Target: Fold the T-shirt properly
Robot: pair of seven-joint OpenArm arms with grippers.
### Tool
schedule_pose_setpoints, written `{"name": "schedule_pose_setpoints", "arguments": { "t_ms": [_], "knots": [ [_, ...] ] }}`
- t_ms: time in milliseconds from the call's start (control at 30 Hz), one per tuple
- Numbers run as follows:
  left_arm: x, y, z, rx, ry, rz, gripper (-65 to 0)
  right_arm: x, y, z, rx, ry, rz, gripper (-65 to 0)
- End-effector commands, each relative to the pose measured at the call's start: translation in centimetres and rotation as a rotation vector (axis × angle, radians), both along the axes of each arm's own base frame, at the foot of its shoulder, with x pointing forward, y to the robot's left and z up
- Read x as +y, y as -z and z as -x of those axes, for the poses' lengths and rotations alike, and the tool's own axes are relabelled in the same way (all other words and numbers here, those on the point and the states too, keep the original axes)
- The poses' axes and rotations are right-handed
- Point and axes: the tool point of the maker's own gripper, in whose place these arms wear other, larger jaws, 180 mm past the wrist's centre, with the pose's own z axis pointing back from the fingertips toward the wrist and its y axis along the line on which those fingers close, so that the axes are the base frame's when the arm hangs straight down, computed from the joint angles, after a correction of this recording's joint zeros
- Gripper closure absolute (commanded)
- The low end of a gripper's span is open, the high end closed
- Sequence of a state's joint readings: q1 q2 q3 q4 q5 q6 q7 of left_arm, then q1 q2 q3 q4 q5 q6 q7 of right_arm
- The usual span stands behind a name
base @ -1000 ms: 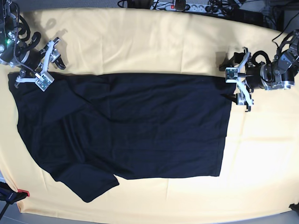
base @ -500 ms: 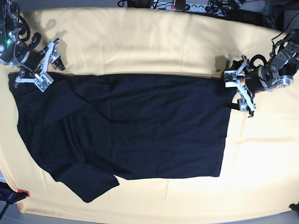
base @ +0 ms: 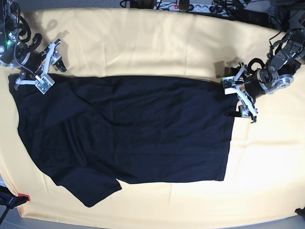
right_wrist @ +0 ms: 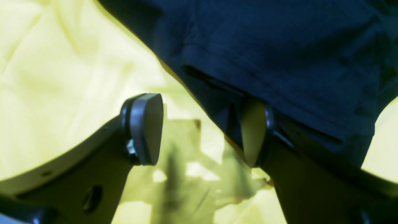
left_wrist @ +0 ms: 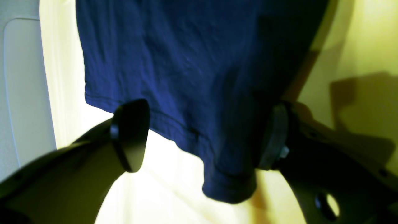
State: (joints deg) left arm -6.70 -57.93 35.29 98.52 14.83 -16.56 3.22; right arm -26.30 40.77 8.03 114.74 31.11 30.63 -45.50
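The black T-shirt (base: 133, 129) lies spread flat on the pale yellow cloth (base: 152, 43), hem to the right and one sleeve at the lower left. My left gripper (base: 237, 97) is open at the hem's upper right corner. In the left wrist view the left gripper (left_wrist: 202, 137) has that corner of the T-shirt (left_wrist: 186, 62) between its spread fingers. My right gripper (base: 49, 67) is open at the shirt's upper left corner. In the right wrist view the right gripper (right_wrist: 200, 130) has one finger above an edge of the T-shirt (right_wrist: 279, 46).
A power strip and cables (base: 186, 5) lie along the table's back edge. A small red object (base: 24, 197) sits at the front left corner. The cloth shows bare above and below the shirt. The table's left edge (left_wrist: 18, 93) shows in the left wrist view.
My left gripper has swung left and turned, so its fingers now straddle the hem's upper right corner. The right arm has not moved, and the shirt has shifted only a little at that corner.
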Motion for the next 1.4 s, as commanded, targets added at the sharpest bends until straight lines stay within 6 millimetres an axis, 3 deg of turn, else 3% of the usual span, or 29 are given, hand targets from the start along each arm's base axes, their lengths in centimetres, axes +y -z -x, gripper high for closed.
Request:
{"name": "schedule_pose_setpoints", "arguments": {
  "t_ms": [0,167,267,333,467,533,767,900,1167,1367],
  "knots": [
    [0.3,-1.0,-0.9,-0.041,-0.010,0.004,-48.5,-0.1,-1.0,-0.7,-0.035,-0.007,0.000,-40.7],
    [0.4,-1.6,-1.5,-0.081,-0.029,0.017,-48.2,-0.1,-1.0,-0.7,-0.035,-0.008,0.000,-40.7],
    [0.2,-1.7,-1.5,-0.084,-0.025,0.020,-44.4,0.0,-1.1,-0.8,-0.042,-0.009,-0.005,-40.7],
    [-0.2,-2.0,-1.4,-0.088,-0.016,0.027,-37.4,0.1,-1.2,-0.9,-0.048,-0.011,-0.011,-40.7],
    [-1.3,-2.7,-1.2,-0.102,0.008,0.046,-17.6,0.1,-1.2,-0.9,-0.049,-0.011,-0.012,-40.7],
    [-1.8,-3.1,-1.1,-0.109,0.019,0.054,-14.5,0.1,-1.2,-0.9,-0.049,-0.012,-0.011,-40.7],
    [-2.2,-3.5,-1.0,-0.115,0.030,0.060,-13.9,0.1,-1.2,-0.9,-0.049,-0.011,-0.011,-40.7],
    [-1.3,-3.4,-1.1,-0.113,0.016,0.028,0.0,-0.1,-1.2,-0.9,-0.052,-0.012,0.005,-40.7],
    [0.6,-3.3,-1.3,-0.111,-0.012,-0.039,0.0,-3.3,-0.9,-1.4,-0.079,-0.021,0.228,-40.7],
    [0.6,-3.4,-1.2,-0.102,-0.019,-0.030,0.0,-3.3,-1.2,-1.4,-0.077,-0.129,0.249,-40.2]
  ]
}}
